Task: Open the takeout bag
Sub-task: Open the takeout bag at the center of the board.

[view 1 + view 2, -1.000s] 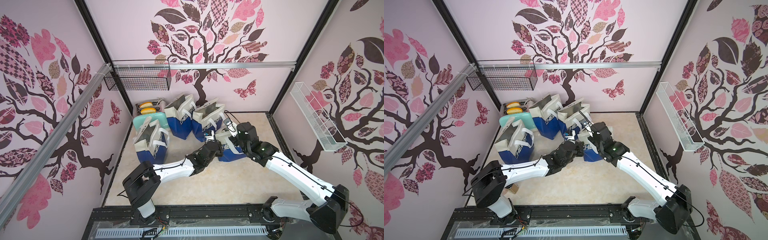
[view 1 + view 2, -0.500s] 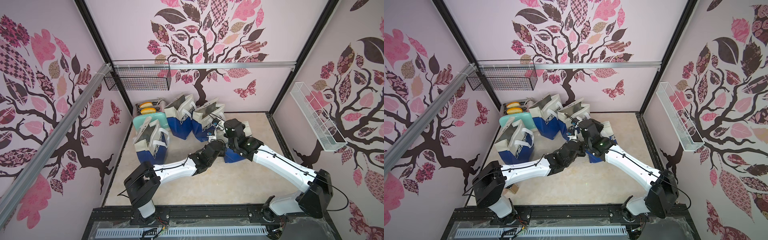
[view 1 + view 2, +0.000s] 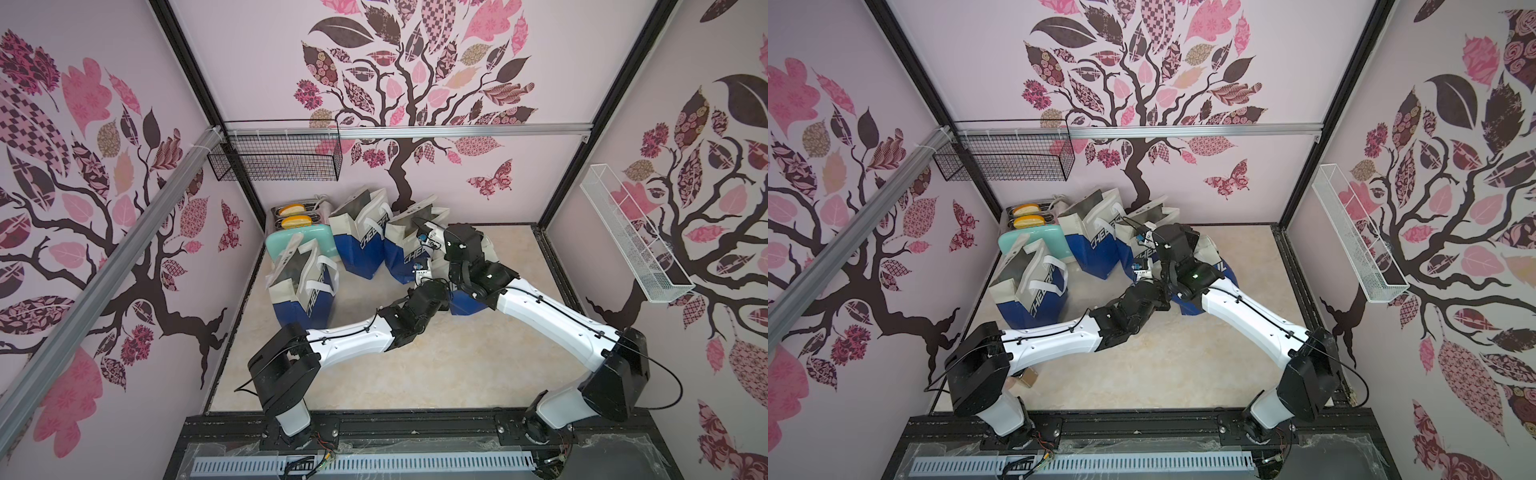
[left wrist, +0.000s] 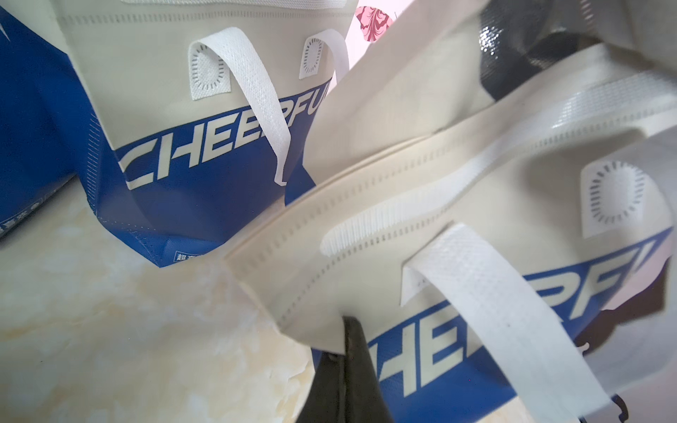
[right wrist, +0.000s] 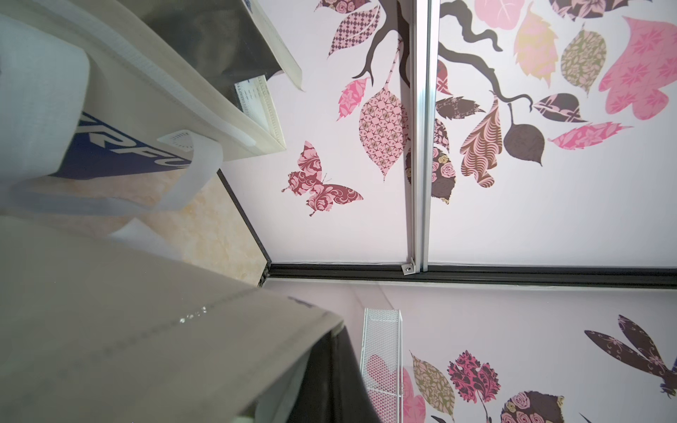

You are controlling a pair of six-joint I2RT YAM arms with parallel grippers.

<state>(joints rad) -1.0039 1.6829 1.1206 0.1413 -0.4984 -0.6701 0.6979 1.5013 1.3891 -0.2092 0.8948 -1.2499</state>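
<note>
The takeout bag, beige on top and blue below with "CHEERFUL" lettering, stands at the right end of the row and is mostly hidden under both wrists in both top views. My left gripper is shut on the near beige rim of the bag, beside a white handle. My right gripper is shut on the opposite rim panel. Between the two rims a gap shows dark foil lining.
Three more bags of the same kind stand open at the left, back centre and beside the held one. A teal toaster sits in the back left corner. A black wire basket and a white one hang on the walls.
My right wrist has swung left and toward the back wall, carrying its rim of the bag. The left arm has shifted only slightly. Both grippers stayed shut.
</note>
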